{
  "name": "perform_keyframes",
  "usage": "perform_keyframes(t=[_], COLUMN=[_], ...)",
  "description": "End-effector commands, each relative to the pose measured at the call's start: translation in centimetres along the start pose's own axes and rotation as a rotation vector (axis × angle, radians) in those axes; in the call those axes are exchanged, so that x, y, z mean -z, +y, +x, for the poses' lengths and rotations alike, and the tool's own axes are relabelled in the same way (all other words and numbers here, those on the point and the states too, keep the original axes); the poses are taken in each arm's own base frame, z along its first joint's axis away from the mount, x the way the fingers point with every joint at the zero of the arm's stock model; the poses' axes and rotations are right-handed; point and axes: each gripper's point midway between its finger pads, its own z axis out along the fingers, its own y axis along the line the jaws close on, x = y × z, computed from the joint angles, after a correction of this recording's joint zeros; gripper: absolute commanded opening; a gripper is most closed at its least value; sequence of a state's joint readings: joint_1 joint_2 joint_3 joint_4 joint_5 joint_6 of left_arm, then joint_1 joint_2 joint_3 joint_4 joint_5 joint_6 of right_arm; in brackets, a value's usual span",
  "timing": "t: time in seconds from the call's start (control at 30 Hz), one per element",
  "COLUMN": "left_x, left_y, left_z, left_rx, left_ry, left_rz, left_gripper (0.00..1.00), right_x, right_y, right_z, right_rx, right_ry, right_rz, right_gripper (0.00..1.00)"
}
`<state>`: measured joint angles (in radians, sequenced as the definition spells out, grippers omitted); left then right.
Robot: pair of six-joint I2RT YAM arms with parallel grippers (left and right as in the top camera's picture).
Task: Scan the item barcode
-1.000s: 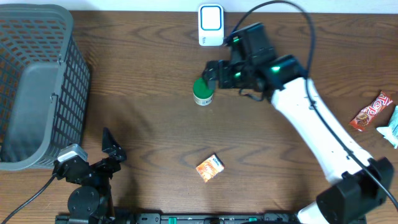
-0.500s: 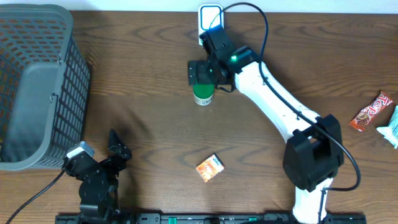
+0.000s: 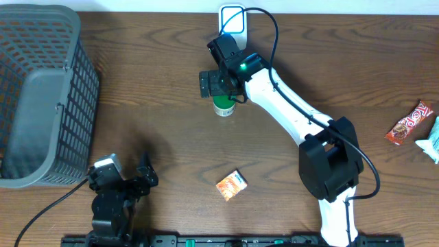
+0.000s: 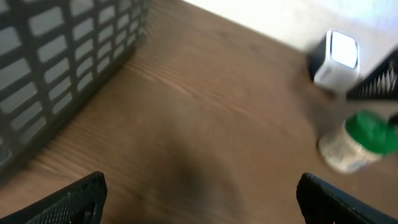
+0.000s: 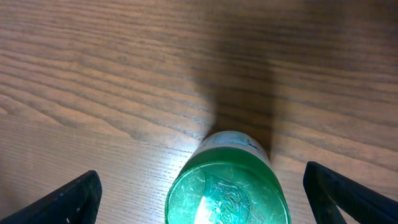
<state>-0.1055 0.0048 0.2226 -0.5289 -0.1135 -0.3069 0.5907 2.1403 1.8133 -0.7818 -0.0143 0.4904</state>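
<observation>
Overhead: your right hand [image 3: 218,86], jaws wide apart, hung over the green-lidded jar [image 3: 223,106], which stood upright on the table [image 3: 171,137] just in front of the scanner [image 3: 233,20]. Your left hand [image 3: 140,177], also spread and empty, sat near the table's front edge.

Left wrist: the jar appeared beside the scanner, blurred.

Right wrist: the lid [image 5: 227,190] sat low between the fingers [image 5: 68,199]. Closing off-centre could have tipped the jar. No barcode showed, so it might have faced away from the scanner.
</observation>
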Motion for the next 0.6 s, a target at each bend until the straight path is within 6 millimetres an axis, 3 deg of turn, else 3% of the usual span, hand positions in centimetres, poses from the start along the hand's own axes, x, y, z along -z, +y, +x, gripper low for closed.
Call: perform_keyframes(t=[0.0,0.4,0.57], left_x=[-0.1,-0.9,-1.2], left_y=[-0.2,0.1,0.4], left_z=[0.5,1.6,2.6], left_rx=[-0.12,-0.126,-0.131], left_ry=[0.015,0.032,0.061], left_rz=[0.019,0.014,0.004], left_gripper=[0.98,0.98,0.98], right_x=[0.2,-1.4,-2.7], right_y=[0.4,0.0,-0.7], right_z=[-0.6,0.3,1.5], right_rx=[-0.008,0.002,-0.059], right_ry=[-0.027,-0.002,0.043], right_rz=[0.004,0.039,0.074], right_gripper=[0.99,0.99,0.99])
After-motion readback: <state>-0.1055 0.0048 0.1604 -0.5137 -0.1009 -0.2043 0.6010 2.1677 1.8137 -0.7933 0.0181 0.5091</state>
